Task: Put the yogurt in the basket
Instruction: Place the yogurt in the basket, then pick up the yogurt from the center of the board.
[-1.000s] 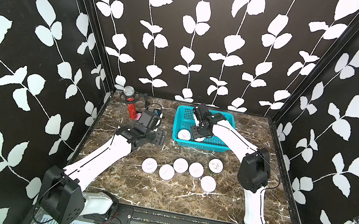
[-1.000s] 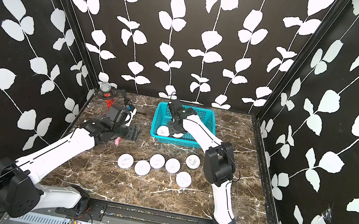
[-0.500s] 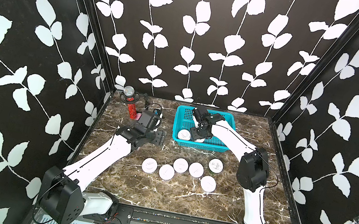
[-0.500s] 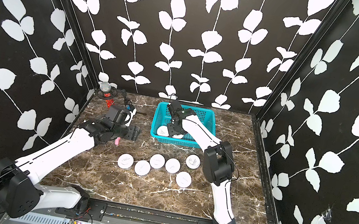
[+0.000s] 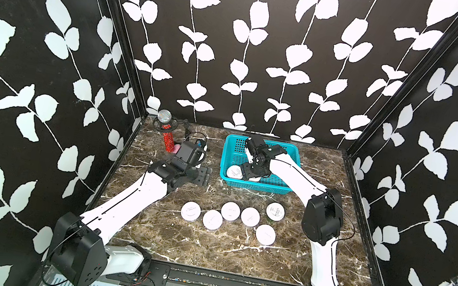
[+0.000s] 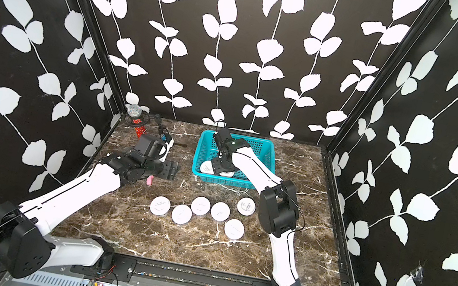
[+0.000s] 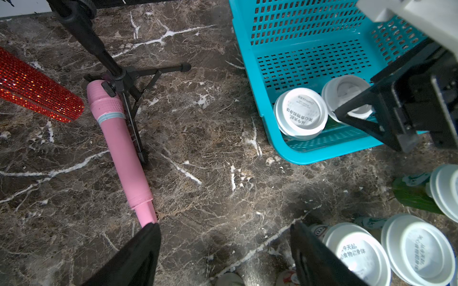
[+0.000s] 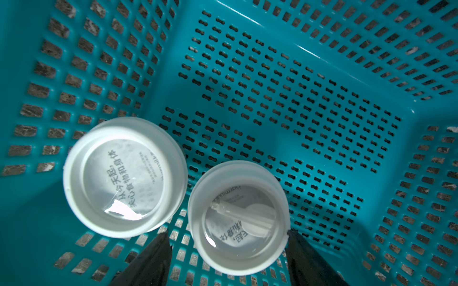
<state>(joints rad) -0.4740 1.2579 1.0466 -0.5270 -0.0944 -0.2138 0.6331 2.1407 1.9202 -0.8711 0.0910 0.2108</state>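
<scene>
Right wrist: yogurt cup (image 8: 239, 218) in basket (image 8: 297, 99) — prob. light, slick, thin-walled; grip by sides. Right claw (image 8: 228, 234) spread astride it; left claw (image 7: 223, 230) spread, empty.

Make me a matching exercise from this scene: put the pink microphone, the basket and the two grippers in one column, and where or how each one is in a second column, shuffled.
Column one:
1. pink microphone
2. basket
3. left gripper
4. right gripper

Column two:
A. holds two yogurt cups
B. lies flat on the table
C. reaches down inside the basket
D. open above bare table, holding nothing

Pairs: 1-B, 2-A, 3-D, 4-C.
</scene>
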